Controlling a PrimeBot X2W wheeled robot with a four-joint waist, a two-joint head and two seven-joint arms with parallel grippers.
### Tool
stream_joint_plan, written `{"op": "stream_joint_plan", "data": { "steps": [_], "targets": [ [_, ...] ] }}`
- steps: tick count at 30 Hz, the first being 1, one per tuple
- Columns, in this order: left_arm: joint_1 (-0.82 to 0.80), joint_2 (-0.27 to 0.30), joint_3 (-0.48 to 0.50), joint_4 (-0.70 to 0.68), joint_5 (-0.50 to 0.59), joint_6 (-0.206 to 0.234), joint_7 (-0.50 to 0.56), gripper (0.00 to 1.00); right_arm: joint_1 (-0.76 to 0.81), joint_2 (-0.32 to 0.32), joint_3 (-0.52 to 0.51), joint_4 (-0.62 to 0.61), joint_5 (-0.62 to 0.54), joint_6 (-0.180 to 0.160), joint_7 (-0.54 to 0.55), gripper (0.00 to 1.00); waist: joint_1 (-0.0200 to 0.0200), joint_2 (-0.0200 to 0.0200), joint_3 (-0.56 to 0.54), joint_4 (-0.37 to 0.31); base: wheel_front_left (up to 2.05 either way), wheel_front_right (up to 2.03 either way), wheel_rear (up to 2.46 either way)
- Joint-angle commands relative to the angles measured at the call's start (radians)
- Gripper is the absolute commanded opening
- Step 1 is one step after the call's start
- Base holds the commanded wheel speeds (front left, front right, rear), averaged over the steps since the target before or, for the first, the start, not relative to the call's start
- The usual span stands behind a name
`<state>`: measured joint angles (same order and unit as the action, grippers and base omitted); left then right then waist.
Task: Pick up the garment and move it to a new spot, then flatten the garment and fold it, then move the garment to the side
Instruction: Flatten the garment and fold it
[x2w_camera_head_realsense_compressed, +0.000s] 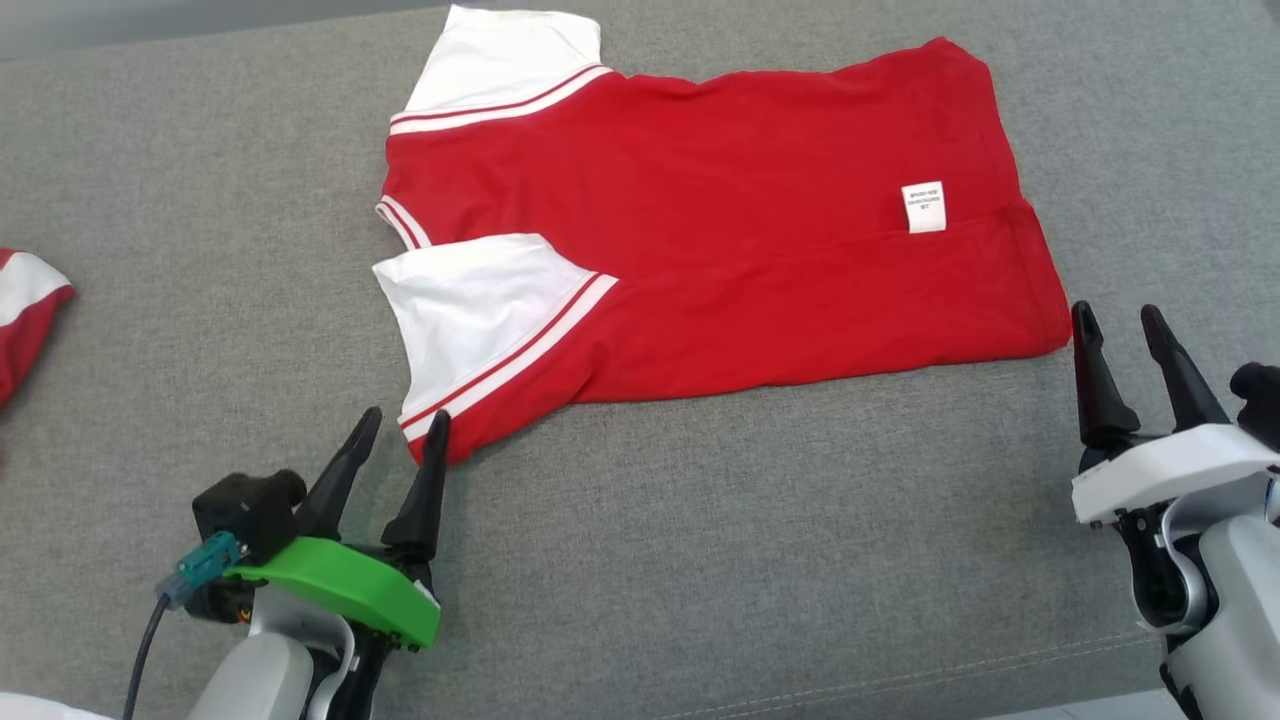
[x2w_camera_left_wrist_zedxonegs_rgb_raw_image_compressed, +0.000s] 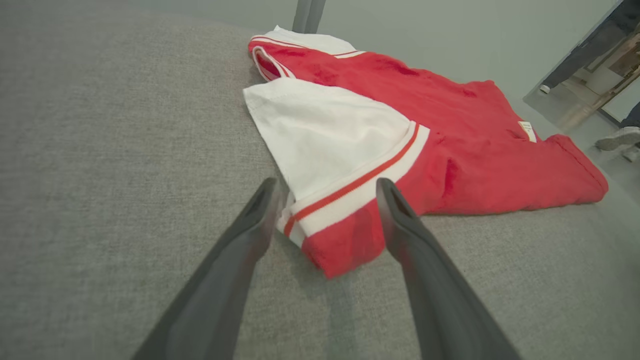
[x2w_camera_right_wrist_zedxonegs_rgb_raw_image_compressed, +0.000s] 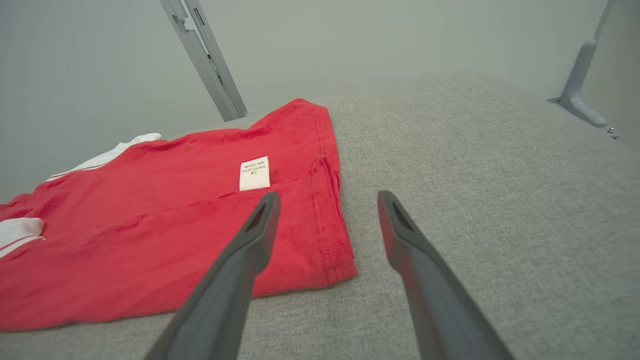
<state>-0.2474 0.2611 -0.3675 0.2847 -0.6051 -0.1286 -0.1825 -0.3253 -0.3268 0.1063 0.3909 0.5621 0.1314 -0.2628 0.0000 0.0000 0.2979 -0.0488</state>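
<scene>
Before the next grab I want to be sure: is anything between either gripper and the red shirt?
Nothing visible. The left gripper, open, is at the near sleeve corner of the red shirt; the right gripper, open, sits just off its hem corner. Only bare grey surface lies between. A second garment lies far left.

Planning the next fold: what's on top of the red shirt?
A white label lies on the red shirt, near its right end. Whatever is beneath the cloth on the grey cushion is covered.

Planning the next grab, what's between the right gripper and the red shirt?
Only a narrow strip of bare grey cushion separates the right gripper from the red shirt, in the head view.
</scene>
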Motion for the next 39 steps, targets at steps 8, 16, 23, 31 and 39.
{"op": "stream_joint_plan", "data": {
  "steps": [8,16,23,31,39],
  "targets": [
    [0.047,-0.041,0.033,0.005,-0.118,0.071,0.124,1.0,0.058,0.024,-0.001,0.004,0.025,-0.002,-0.003,1.0,0.0,0.0,-0.024,-0.013,0.0,0.0,0.0],
    [0.025,-0.033,0.019,0.021,-0.13,0.057,0.162,0.0,-0.007,0.034,0.083,0.094,0.146,-0.002,-0.003,1.0,0.0,0.0,-0.021,-0.025,0.0,0.0,0.0],
    [0.023,-0.019,0.003,0.021,-0.122,0.044,0.158,0.0,-0.093,0.005,0.15,0.214,0.191,-0.002,-0.003,1.0,0.0,0.0,-0.022,-0.007,0.0,0.0,0.0],
    [0.01,-0.004,-0.011,0.027,-0.117,0.034,0.157,0.0,-0.144,0.005,0.15,0.275,0.134,-0.002,-0.003,1.0,0.0,0.0,-0.02,0.003,0.0,0.0,0.0],
    [-0.006,0.003,-0.026,0.032,-0.115,0.027,0.16,0.0,-0.202,0.014,0.2,0.39,0.181,-0.002,-0.003,0.47,0.0,0.0,-0.016,0.005,0.0,0.0,0.0]
  ]
}}
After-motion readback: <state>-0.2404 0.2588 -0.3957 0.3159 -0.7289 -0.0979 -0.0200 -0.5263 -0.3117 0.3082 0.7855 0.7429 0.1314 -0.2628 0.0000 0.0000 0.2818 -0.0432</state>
